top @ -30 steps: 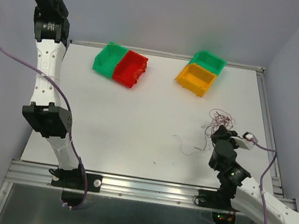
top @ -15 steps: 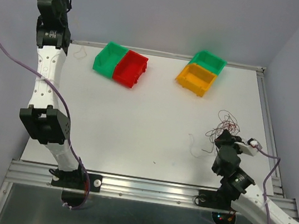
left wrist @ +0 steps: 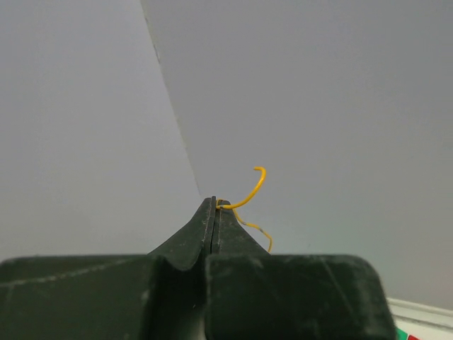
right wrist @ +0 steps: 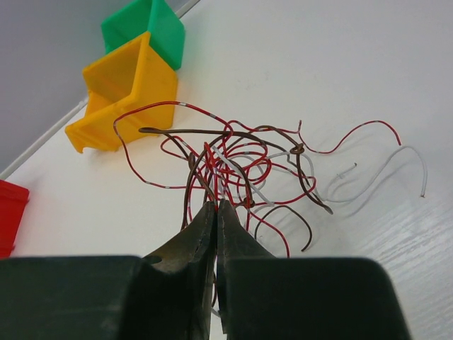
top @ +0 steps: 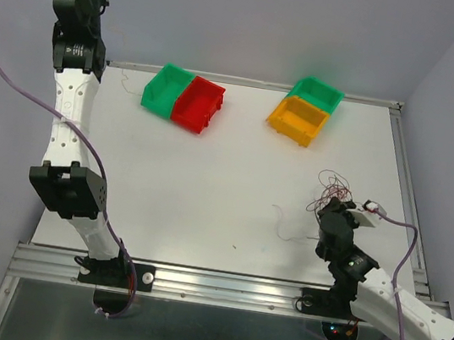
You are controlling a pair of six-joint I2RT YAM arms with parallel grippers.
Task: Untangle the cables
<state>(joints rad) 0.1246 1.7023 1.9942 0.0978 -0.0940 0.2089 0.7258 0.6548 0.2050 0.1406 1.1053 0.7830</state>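
Observation:
The cables point(right wrist: 233, 159) are a small tangle of dark red, brown and white strands on the white table, at the right side point(top: 334, 186). My right gripper point(right wrist: 216, 204) is shut on strands at the tangle's near edge, low over the table point(top: 334, 207). A loose strand point(top: 287, 227) trails left of it. My left gripper point(left wrist: 215, 202) is raised high at the back left and faces the wall. It is shut on one thin yellow cable point(left wrist: 252, 190) that curls out to the right of its tips. A thin pale strand point(top: 124, 78) shows near the table's back left corner.
A green and red pair of bins point(top: 183, 98) stands at the back left. A green and orange pair point(top: 305, 110) stands at the back right, ahead and left of the tangle in the right wrist view point(right wrist: 124, 88). The table's right rail point(top: 410, 206) runs close to the tangle.
The left arm has sunk slightly and shifted at the back left. The right gripper slid right with the tangle, then came back left a little. The loose strand trailed along.

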